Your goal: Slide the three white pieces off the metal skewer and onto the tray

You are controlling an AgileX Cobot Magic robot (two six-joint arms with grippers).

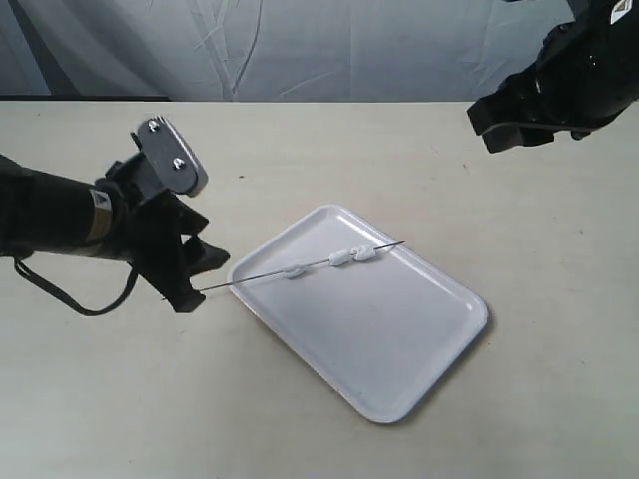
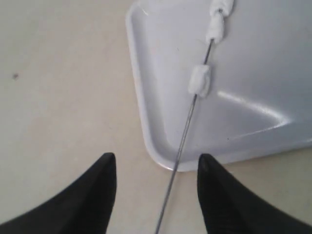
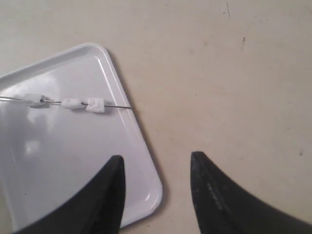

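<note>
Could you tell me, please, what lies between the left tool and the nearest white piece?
Only bare metal skewer, crossing the tray rim up to that white piece, as the left wrist view shows.

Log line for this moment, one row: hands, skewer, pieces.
left hand: open, astride skewer end, not gripping | right hand: open, clear of tray | skewer: lying across tray | three white pieces: all threaded

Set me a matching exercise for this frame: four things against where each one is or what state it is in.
Things:
1. white pieces
2. tray
3. left gripper
4. right gripper

Place or state:
A. open, nothing between its jaws
B. threaded on the skewer
C. open, jaws either side of the skewer's end
D. flat on the table, under the skewer

Pairs: 1-B, 2-D, 3-C, 4-A
</note>
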